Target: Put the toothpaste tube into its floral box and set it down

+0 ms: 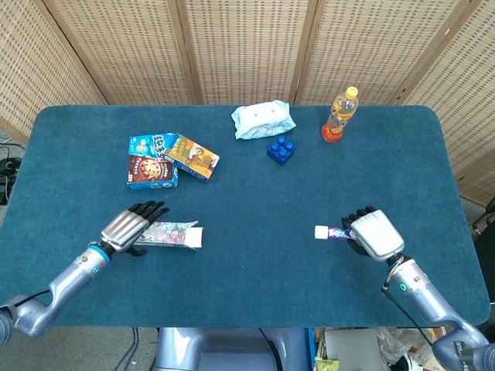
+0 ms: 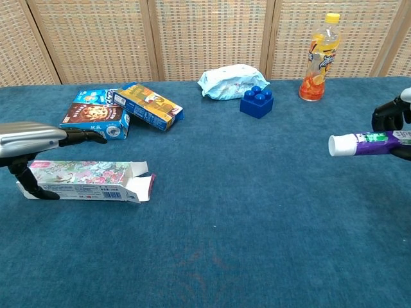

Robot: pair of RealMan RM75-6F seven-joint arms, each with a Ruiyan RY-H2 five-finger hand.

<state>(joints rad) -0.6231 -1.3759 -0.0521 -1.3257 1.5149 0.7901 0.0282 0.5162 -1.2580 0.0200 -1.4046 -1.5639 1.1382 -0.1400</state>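
Note:
The floral box (image 1: pixel 172 233) (image 2: pixel 87 179) lies flat at the front left of the table, its open flap end facing right. My left hand (image 1: pixel 130 228) (image 2: pixel 33 142) hovers over the box's left end with fingers spread and thumb down beside it; contact cannot be told. My right hand (image 1: pixel 373 234) (image 2: pixel 395 119) grips the purple toothpaste tube (image 1: pixel 331 232) (image 2: pixel 366 143) at the right, lifted off the table and held level, white cap pointing left toward the box.
Two snack boxes (image 1: pixel 166 158) (image 2: pixel 119 110) lie behind the floral box. A wipes pack (image 1: pixel 263 119), a blue brick (image 1: pixel 281 149) and an orange drink bottle (image 1: pixel 340 114) stand at the back. Blue cloth covers the table (image 1: pixel 255 270).

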